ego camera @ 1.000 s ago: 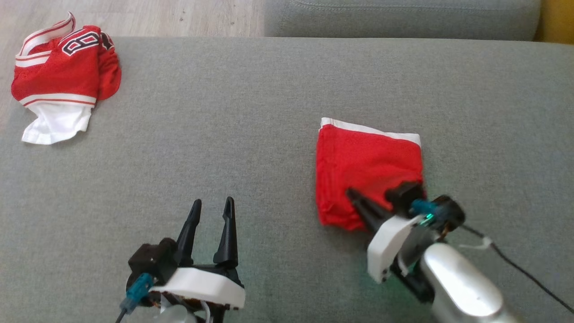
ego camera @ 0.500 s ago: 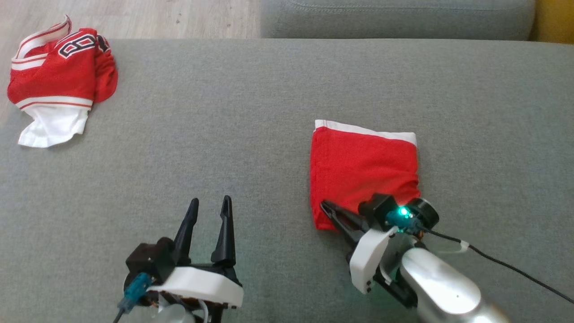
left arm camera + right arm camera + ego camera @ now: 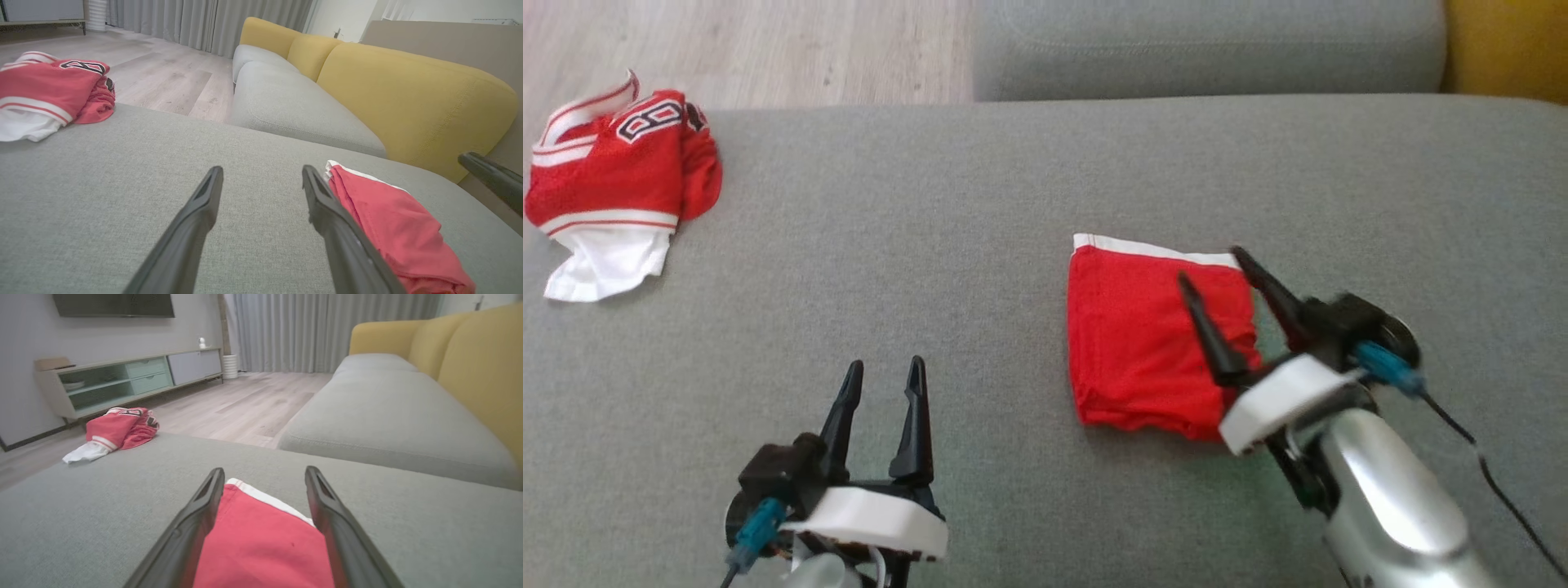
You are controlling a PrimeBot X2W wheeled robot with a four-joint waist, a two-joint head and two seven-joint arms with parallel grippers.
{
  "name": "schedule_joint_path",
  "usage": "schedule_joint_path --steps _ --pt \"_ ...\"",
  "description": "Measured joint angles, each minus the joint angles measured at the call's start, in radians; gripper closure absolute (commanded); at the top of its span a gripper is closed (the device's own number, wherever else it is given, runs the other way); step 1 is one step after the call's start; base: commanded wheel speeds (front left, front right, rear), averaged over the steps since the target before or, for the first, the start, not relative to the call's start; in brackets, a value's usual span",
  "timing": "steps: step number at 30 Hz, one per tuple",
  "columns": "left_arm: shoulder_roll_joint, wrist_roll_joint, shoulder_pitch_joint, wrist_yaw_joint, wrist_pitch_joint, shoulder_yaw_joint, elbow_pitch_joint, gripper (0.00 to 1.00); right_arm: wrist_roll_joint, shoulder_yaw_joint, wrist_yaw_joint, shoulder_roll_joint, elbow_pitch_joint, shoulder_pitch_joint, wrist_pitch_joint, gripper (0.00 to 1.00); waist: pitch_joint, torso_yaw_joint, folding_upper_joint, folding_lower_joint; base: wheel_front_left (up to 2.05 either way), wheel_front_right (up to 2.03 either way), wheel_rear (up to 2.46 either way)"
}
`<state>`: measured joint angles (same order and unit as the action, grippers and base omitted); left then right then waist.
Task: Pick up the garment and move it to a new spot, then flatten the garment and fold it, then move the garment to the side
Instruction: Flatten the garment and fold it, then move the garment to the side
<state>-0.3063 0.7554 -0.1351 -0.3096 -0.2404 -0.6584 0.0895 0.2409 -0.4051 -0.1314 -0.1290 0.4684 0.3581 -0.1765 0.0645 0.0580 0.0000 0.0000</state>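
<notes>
The garment [image 3: 1143, 343], red with a white band along its far edge, lies folded into a rough square on the grey cushion [image 3: 931, 245]. My right gripper [image 3: 1210, 265] hangs just over the garment's right half, open, fingers pointing away from me, nothing between them. The right wrist view has the red cloth [image 3: 261, 543] under and between the spread fingers [image 3: 264, 471]. My left gripper [image 3: 885, 363] stands open and empty at the lower left, well apart from the garment. From the left wrist view [image 3: 262, 168] the garment [image 3: 392, 228] lies to the right.
A crumpled red-and-white jersey [image 3: 605, 188] sits at the cushion's far left corner. Behind are a grey sofa seat [image 3: 1209, 41], a yellow backrest [image 3: 408, 102] and wooden floor [image 3: 727, 49]. A black cable [image 3: 1494, 490] trails from the right wrist.
My right gripper has gone from shut over the garment's near left part to open, and has risen and moved forward over the cloth. The head camera has shifted a little. The left arm is still.
</notes>
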Motion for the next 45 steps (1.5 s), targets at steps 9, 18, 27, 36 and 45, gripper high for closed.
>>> schedule_joint_path --steps 9,18,27,36,45 --pt "-0.006 -0.007 0.017 -0.016 0.000 0.007 0.011 0.00 -0.111 0.303 0.000 0.069 -0.150 -0.251 -0.002 0.00 -0.052 -0.009 0.0000 0.0000 0.00 0.00 0.00" --pt "-0.016 -0.007 0.100 -0.018 -0.007 0.029 0.035 0.00 -0.091 0.328 0.000 0.082 -0.266 -0.406 0.020 0.00 -0.073 -0.010 0.0000 -0.0001 0.00 0.00 0.00" --pt "-0.011 -0.024 0.124 -0.006 -0.008 0.048 0.042 0.00 -0.082 0.318 0.000 0.082 -0.294 -0.411 0.038 0.00 -0.075 0.000 0.0000 0.0000 0.00 0.00 0.00" --pt "-0.003 -0.032 0.124 0.003 -0.008 0.055 0.056 0.00 -0.082 0.318 0.000 0.082 -0.293 -0.416 0.044 0.00 -0.080 0.004 0.0000 0.0000 0.00 0.00 0.00" --pt "0.000 -0.050 0.124 0.006 -0.008 0.055 0.058 0.00 -0.096 0.361 0.000 0.082 -0.259 -0.424 0.103 0.00 -0.079 0.015 0.0000 0.0000 0.00 0.00 0.00"
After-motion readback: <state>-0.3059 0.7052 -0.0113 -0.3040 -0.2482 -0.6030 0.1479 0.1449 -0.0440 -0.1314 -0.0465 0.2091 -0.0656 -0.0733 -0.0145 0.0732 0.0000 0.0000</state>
